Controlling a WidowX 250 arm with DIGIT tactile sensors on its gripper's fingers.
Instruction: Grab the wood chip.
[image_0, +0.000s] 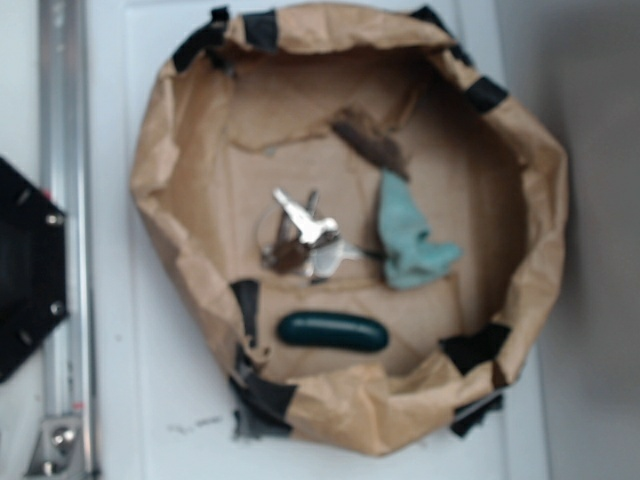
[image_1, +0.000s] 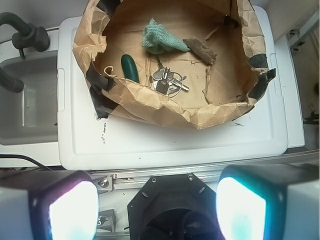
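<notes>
Inside the paper-lined bowl, left to right: green capsule, keys, then the wood chip, a dark, rough, tapering sliver lying at the back, touching the teal cloth. Gripper fingers are sitting apart, glare blurring their tips.

You can reach the dark-brown wood chip from above; the crumpled brown paper wall rings it. The teal cloth touches its lower end, while the silver key bunch lies near.
</notes>
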